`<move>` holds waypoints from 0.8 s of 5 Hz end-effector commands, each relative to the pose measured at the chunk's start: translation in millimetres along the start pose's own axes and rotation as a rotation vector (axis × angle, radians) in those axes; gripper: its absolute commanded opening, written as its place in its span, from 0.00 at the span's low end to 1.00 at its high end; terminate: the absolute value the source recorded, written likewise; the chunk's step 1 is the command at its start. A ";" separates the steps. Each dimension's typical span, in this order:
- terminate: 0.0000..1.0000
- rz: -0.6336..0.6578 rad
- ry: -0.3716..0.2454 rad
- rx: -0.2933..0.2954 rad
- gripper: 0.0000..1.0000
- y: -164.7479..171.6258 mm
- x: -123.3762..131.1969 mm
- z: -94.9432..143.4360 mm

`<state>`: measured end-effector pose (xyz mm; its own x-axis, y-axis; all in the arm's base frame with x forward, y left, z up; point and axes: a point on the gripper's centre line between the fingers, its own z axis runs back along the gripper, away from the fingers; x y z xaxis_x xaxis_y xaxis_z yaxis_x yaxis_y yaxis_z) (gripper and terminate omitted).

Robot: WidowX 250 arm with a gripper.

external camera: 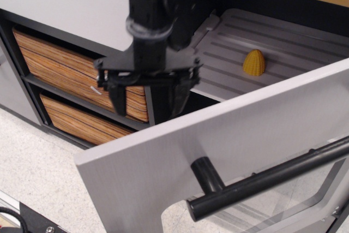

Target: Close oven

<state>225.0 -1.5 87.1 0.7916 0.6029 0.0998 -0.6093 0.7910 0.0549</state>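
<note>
Where the oven door (pixel 218 151) swings wide open toward the viewer, its black handle (pixel 262 181) lies nearest. Beyond the door's top edge, my jaws (pixel 148 94) hang spread apart and empty. Farther back, the grey tray (pixel 283 42) carries a yellow cone (pixel 253 62).
</note>
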 end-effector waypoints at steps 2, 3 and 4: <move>0.00 0.122 0.089 -0.121 1.00 -34.0 -30.4 104.8; 0.00 0.112 0.143 -0.129 1.00 -40.6 -41.4 125.4; 0.00 0.080 0.193 -0.139 1.00 -50.7 -58.0 134.9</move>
<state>194.8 -94.3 199.7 0.7370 0.6629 -0.1316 -0.6725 0.7387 -0.0455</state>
